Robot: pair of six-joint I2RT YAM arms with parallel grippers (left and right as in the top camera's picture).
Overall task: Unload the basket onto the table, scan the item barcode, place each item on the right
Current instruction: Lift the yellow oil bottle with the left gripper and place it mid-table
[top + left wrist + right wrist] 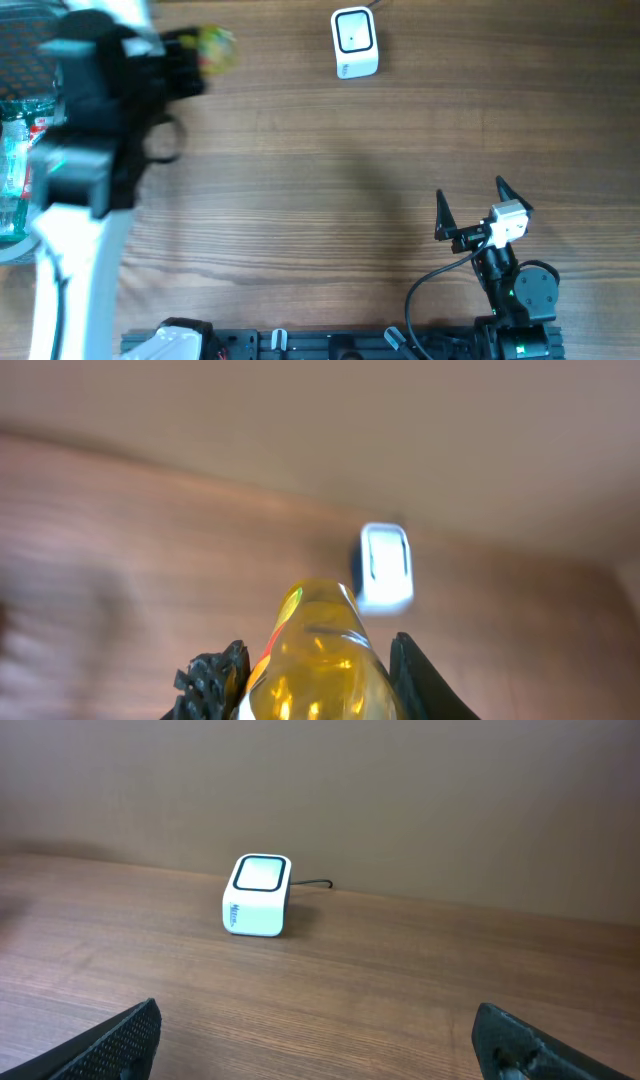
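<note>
A small yellow, see-through bottle [318,660] is the item, and my left gripper [200,52] is shut on it, raised above the table at the far left. In the overhead view the bottle [217,47] sticks out to the right of the jaws, blurred. The white barcode scanner [354,44] stands at the back of the table, well to the right of the bottle; the scanner [385,566] also shows just beyond the bottle's tip, and it shows as a white box [257,895] in the right wrist view. No barcode shows. My right gripper [472,208] rests open at the front right, holding nothing.
A tray or bin [14,140] with several packaged items sits at the left edge, partly under my left arm. The scanner's cable [312,885] runs off behind it. A black rail [300,345] lies along the table's front edge.
</note>
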